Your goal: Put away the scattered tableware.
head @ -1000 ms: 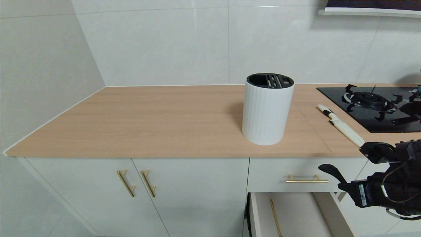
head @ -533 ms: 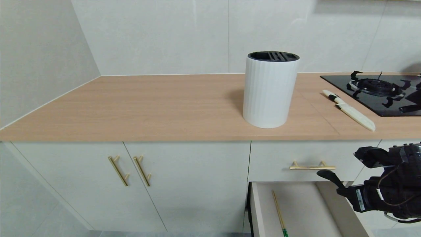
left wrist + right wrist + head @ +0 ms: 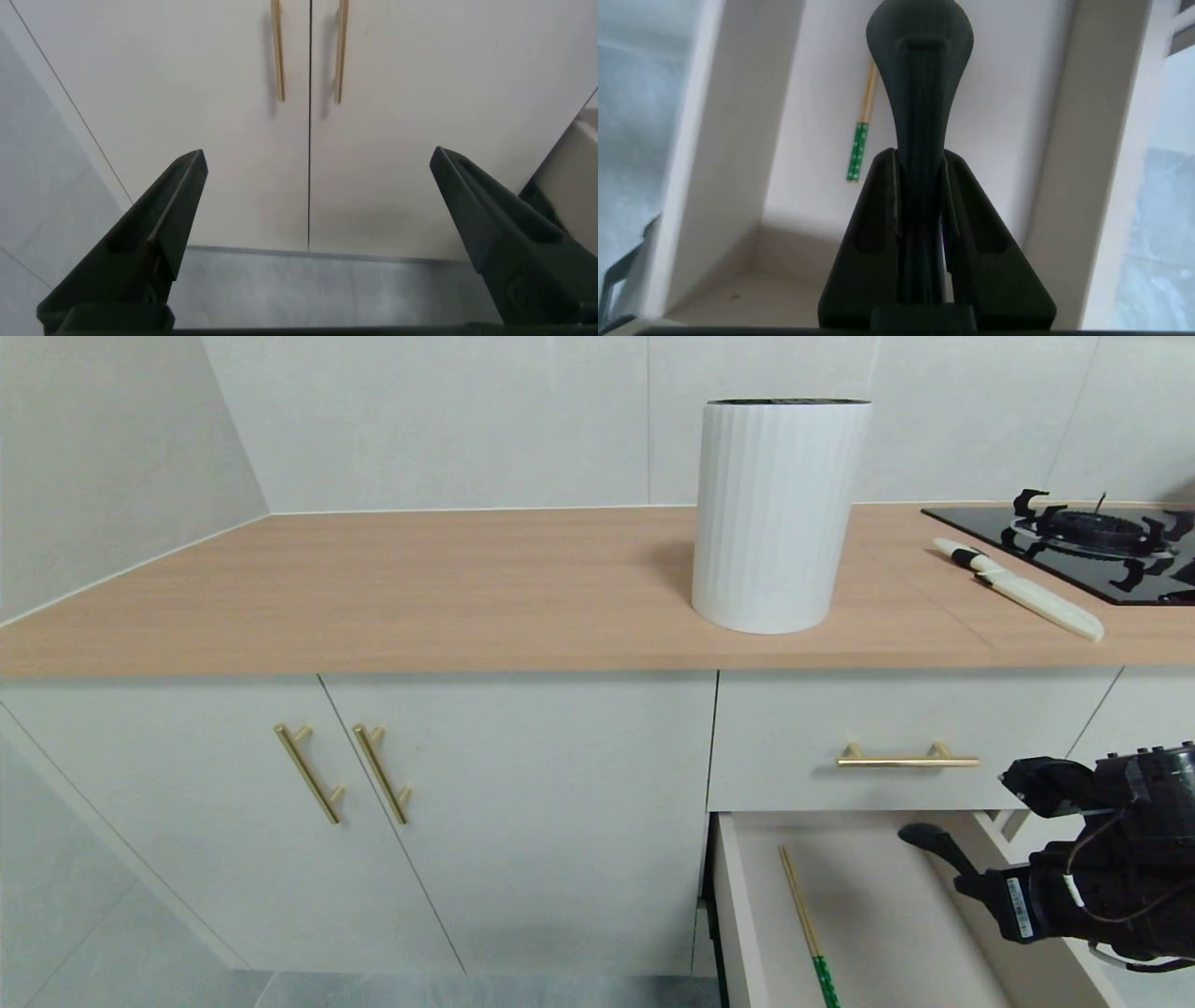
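Chopsticks (image 3: 805,924) lie in the open drawer (image 3: 733,915) in the head view, with a knife (image 3: 1022,590) on the counter (image 3: 373,588). The left wrist view shows the left pincer (image 3: 318,161) spread wide and empty. In the right wrist view, the right pincer (image 3: 920,47) is closed on a black object over the drawer.
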You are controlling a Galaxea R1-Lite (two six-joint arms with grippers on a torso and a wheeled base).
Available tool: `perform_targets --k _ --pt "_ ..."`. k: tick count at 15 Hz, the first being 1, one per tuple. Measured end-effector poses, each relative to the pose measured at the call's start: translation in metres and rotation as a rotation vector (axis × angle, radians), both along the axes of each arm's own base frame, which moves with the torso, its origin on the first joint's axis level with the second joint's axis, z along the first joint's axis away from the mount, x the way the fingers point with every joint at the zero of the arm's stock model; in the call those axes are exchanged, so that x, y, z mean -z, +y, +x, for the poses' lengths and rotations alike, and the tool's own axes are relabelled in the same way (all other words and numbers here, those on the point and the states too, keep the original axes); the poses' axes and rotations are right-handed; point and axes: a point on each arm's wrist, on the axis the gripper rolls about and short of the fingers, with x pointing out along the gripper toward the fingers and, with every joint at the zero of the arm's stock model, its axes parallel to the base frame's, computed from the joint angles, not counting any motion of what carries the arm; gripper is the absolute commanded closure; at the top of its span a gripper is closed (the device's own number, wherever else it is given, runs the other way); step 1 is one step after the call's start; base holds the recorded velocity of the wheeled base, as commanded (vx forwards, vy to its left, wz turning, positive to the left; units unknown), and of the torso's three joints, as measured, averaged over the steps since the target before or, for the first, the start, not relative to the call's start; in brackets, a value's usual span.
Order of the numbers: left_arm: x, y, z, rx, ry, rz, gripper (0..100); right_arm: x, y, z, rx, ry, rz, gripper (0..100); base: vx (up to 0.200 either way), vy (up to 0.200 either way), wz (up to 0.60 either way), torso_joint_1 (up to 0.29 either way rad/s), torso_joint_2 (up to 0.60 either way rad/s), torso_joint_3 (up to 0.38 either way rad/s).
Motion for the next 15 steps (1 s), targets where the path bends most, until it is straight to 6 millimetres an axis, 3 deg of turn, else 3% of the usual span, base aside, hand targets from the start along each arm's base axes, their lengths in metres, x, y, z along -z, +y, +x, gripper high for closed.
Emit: perform_targets --k 5,9,15 --pt "0.000 0.000 0.000 0.000 0.000 0.000 0 0.001 0.000 0.001 0.000 0.007 -0.001 100 0.000 0.000 0.00 -0.067 0.32 0.253" --pt "0.000 0.000 0.000 0.000 0.000 0.000 0 0.003 0.001 0.005 0.002 -0.006 -0.001 100 0.000 0.000 0.00 -0.001 0.02 0.010" --pt "0.000 0.000 0.000 -0.001 0.000 0.000 0 0.026 0.004 0.025 0.024 0.035 -0.012 100 0.000 0.000 0.00 0.000 0.00 0.000"
